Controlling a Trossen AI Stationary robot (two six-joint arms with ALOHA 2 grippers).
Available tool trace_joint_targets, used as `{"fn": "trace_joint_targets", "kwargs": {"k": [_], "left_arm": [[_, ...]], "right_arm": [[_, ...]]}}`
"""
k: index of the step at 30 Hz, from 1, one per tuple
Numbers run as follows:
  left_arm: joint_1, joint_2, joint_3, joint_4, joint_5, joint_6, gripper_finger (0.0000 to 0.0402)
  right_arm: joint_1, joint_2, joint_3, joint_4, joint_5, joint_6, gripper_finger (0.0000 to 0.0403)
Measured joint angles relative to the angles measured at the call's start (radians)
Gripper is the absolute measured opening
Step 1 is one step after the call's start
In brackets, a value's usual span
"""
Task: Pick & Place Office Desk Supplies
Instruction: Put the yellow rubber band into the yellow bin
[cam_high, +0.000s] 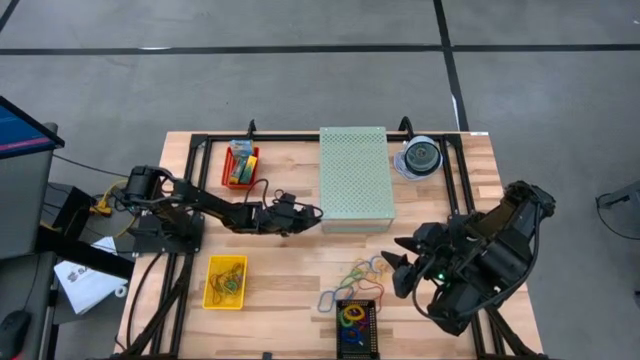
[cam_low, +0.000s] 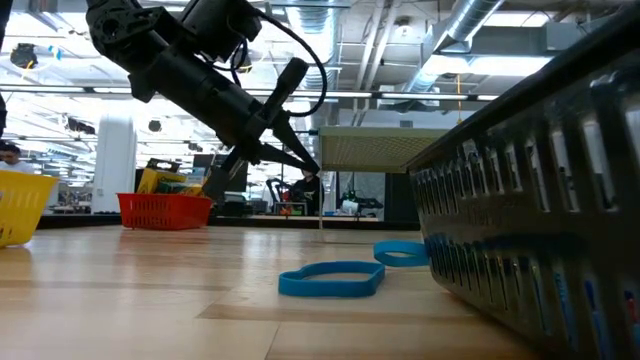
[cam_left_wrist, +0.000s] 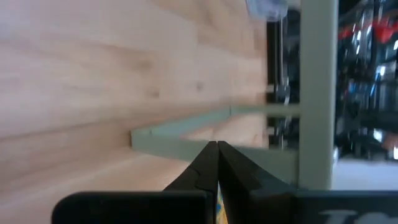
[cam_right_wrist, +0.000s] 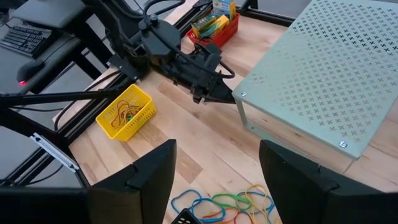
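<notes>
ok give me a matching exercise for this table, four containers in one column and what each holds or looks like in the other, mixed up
Column 1
1. red basket
2. yellow basket
3. black basket
4. pale green box

Column 2
A. a few rubber bands, near the left arm's base
B. perforated top, at the table's middle back
C. crayon boxes, at the back left
D. rubber bands, at the front edge, just in front of a loose pile of bands

Pairs: 1-C, 2-A, 3-D, 4-B
</notes>
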Motion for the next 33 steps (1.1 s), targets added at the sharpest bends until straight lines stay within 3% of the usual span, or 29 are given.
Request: {"fn": "trace_joint_targets", "kwargs": {"k": [6,11,18,22,27,31,33], "left_arm": [[-0.035,-0.029,0.000,-0.018,0.139,0.076,0.0000],[-0.090,-0.156,0.000,-0.197,0.192,0.230,0.0010],[-0.223,-0.349,0.000,-0.283,0.276,0.453,0.0079],[-0.325,-0.415,0.000,-0.227,0.250,0.570,0.0125],[-0.389,-0.447,0.001,-0.059,0.065,0.654,0.0153],[-0.379,-0.449,0.001,0.155,-0.017,0.739,0.0153],[-0.368,-0.449,0.006,0.277,-0.019,0.823,0.0151]], "right_arm": [[0.018,0.000,0.000,0.000,0.000,0.041,0.0227],[0.034,0.000,0.000,0.000,0.000,0.058,0.0227],[0.052,0.000,-0.020,0.000,-0.021,0.089,0.0227],[0.057,-0.001,-0.096,0.000,-0.181,0.238,0.0226],[0.058,0.000,-0.268,0.021,-0.440,0.506,0.0223],[0.031,0.002,-0.355,0.090,-0.598,0.525,0.0217],[0.013,0.001,-0.385,0.118,-0.612,0.505,0.0211]]}}
